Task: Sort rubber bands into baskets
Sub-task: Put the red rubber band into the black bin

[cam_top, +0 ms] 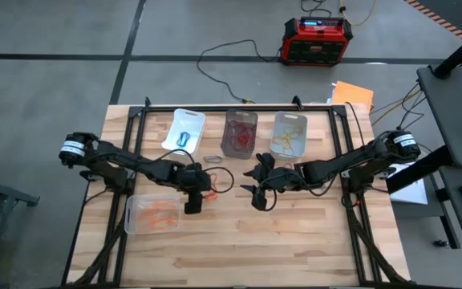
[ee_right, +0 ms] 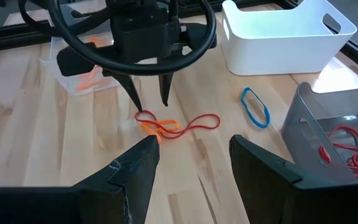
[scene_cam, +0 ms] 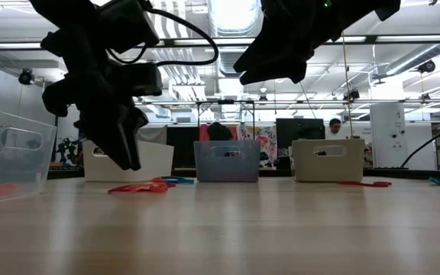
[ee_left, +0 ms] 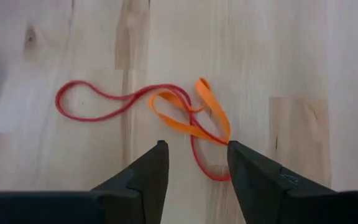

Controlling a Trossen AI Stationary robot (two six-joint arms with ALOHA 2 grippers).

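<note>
The left hand (ee_right: 148, 99) hangs just over the bench (cam_top: 295, 233), its fingers apart and holding nothing. Right under its tips lie an orange band (ee_left: 194, 115) and a red band (ee_left: 98, 102) (tangled together). The right hand (cam_top: 257, 193) waits nearby, wide and holding nothing.

A: Where do the loose bands lie?
B: A red band (ee_left: 104, 102) and an orange band (ee_left: 194, 115) lie tangled flat on the tabletop; a blue band (ee_right: 255, 107) lies apart, near the white basket (ee_right: 288, 37).
A: And the rest?
B: Red bands fill the smoky basket (cam_top: 240, 133), yellowish ones the clear basket (cam_top: 289, 135), orange ones the near basket (cam_top: 152, 213).
</note>
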